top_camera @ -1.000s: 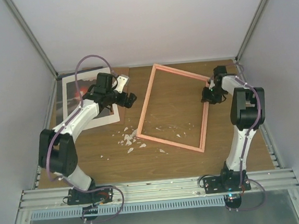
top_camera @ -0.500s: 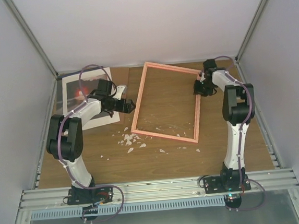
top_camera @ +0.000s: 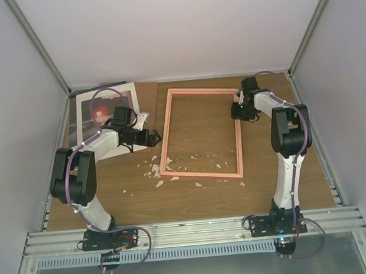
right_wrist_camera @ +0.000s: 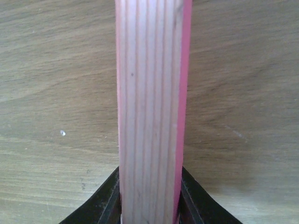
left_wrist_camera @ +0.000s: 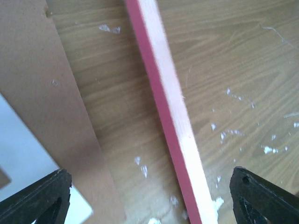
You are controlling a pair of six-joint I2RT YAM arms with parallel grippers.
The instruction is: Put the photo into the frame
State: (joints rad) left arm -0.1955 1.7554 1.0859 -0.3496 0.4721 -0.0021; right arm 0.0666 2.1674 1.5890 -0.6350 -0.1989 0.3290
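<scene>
Pink frame (top_camera: 202,173) in right gripper (right_wrist_camera: 150,201); left arm (top_camera: 99,142) partly hides photo (top_camera: 93,111).

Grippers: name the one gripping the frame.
The right gripper, shut on the frame near its right corner; the left gripper hangs open by its left rail.

frame (right_wrist_camera: 149,107): glossy pale pink face, straight grooves, pink-painted sides
table (left_wrist_camera: 243,56): smooth wood-grain top
backing board (left_wrist_camera: 42,93): matt brown card

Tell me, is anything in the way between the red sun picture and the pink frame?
Yes. The left arm reaches over the photo, and its open left end effector sits between the photo and the frame.
</scene>
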